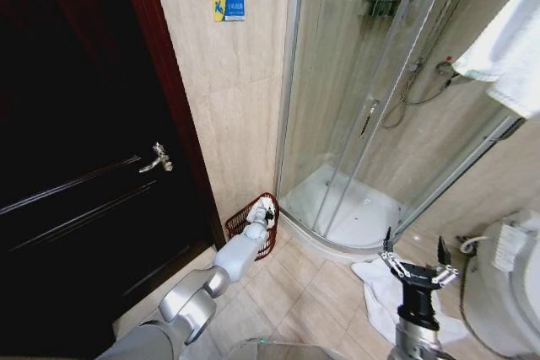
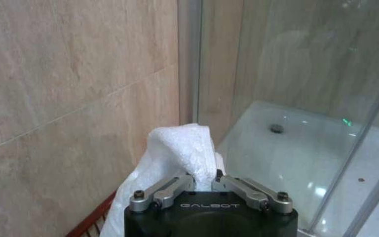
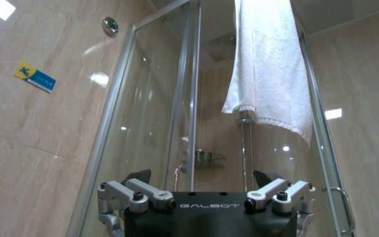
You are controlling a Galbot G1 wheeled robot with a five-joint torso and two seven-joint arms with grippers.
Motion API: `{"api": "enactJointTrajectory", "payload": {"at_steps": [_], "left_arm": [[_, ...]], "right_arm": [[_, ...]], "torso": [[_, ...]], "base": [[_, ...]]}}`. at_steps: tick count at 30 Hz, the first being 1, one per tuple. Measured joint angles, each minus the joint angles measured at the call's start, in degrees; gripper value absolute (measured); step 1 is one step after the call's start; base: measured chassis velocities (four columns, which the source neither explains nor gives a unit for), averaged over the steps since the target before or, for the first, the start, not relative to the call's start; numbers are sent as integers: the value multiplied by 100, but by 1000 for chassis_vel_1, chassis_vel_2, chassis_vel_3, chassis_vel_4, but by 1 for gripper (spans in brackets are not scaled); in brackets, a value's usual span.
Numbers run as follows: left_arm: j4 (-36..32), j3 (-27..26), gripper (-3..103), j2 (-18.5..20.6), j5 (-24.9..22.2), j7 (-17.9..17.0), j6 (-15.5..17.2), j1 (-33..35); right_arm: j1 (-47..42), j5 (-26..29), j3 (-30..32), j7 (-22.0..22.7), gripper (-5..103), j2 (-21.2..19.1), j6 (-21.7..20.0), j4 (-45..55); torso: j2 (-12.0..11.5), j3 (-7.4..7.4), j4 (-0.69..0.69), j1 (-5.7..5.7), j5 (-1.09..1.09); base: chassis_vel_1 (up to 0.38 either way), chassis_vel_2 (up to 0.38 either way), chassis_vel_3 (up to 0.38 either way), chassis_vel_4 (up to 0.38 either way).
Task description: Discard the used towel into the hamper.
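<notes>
Towel (image 2: 179, 148) sits pinched in our left gripper (image 2: 203, 183) right over the hamper (image 1: 256, 225), so we'd lower it past the rim before letting go, while our right gripper (image 1: 419, 269) idles spread open by the toilet.

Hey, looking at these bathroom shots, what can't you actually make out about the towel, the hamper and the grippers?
- Hamper: head view, the left gripper and towel cover its inside; left wrist view cuts it to a sliver of rim.
- Towel: its lower end is hidden behind the gripper body in the left wrist view.
- Right gripper: nothing unclear, right wrist view shows both its fingers.
- Floor towel: partly hidden by the right arm.
</notes>
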Motion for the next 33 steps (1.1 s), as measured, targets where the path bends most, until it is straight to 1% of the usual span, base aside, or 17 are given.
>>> {"api": "enactJointTrajectory", "payload": {"at_steps": [1,4,7,9,10,13,15,23,30,33], "left_arm": [[0,-48,4,14,52,79,-2,43],[12,-71,4,19,80,163,-27,74],[19,-77,4,12,94,194,-69,89],[63,-81,4,-9,134,215,-266,92],[63,-81,4,-9,134,215,-266,92],[76,-83,4,-21,262,215,-517,116],[73,-97,4,-23,327,208,-599,147],[108,-163,4,-5,411,228,-661,205],[170,-239,4,-7,498,273,-701,235],[208,-255,4,9,613,298,-727,249]], "right_arm": [[16,-6,-17,-15,100,0,0,1],[22,-11,-22,-23,100,0,0,11],[23,-15,-22,-34,100,0,0,26],[18,-27,-21,-41,100,0,0,40],[18,-27,-21,-41,100,0,0,40],[2,-100,-12,-26,100,0,0,47],[2,-122,-13,-9,100,0,0,41],[-11,-124,-19,12,100,0,-1,26],[-17,-119,-12,23,100,0,-2,19],[-19,-112,-14,18,100,0,-4,29]], "torso": [[0,0,1,0,0],[4,2,0,2,0],[27,15,0,13,0],[53,28,0,25,0],[53,28,0,25,0],[68,37,0,31,0],[73,39,0,32,0],[75,39,0,32,0],[73,40,0,37,-1],[70,42,1,42,1]], "base": [[0,0,0,0],[0,0,0,0],[0,0,0,0],[0,0,0,0],[0,0,0,0],[0,0,0,0],[0,0,0,0],[-21,20,10,-26],[-133,127,140,-119],[-89,111,99,-94]]}}
